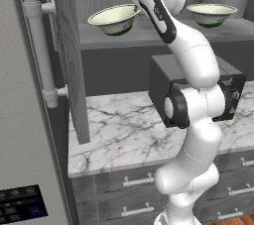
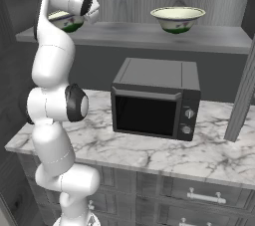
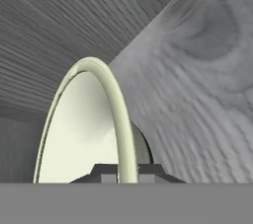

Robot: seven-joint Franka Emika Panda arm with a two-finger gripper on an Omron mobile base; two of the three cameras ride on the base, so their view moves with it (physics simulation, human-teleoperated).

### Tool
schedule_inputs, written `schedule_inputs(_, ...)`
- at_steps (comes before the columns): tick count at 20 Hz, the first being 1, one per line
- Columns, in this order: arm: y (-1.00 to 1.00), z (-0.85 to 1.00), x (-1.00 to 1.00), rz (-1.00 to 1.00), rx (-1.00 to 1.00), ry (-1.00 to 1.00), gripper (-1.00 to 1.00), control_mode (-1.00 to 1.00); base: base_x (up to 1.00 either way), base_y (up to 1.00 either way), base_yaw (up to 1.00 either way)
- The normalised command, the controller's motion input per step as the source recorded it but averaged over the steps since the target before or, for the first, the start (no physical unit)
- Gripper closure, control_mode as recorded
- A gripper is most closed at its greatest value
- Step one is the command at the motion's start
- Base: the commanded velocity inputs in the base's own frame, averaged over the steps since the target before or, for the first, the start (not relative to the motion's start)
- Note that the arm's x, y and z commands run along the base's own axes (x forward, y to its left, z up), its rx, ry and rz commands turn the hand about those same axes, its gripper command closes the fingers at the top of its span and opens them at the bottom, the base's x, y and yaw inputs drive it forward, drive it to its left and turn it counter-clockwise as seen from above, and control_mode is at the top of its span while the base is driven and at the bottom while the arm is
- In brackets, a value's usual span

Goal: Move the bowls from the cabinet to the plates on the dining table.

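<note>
Two cream-white bowls, the left bowl (image 1: 115, 19) and the right bowl (image 1: 212, 14), carry a dark green band low on the outside. The cabinet (image 1: 69, 60) is grey wood-grain with a silver bar handle (image 1: 39, 45). The table (image 1: 129, 130) is white marble with grey veins; the microwave (image 2: 157, 98) is black, and the drawers (image 1: 129, 182) grey.

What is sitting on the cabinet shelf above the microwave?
Two bowls: the left bowl, its rim pinched between the gripper's fingers, and the right bowl, standing free on the shelf. The arm covers part of the left bowl.
</note>
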Motion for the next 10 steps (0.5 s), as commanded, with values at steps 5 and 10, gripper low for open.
schedule_inputs(5, -0.11, 0.0, -0.54, -0.06, 0.01, 0.0, 1.0, -1.0, 0.0, 0.0, 0.0)
schedule_inputs(10, -0.18, 0.0, -0.75, -0.04, 0.05, -0.08, 1.0, -1.0, 0.0, 0.0, 0.0)
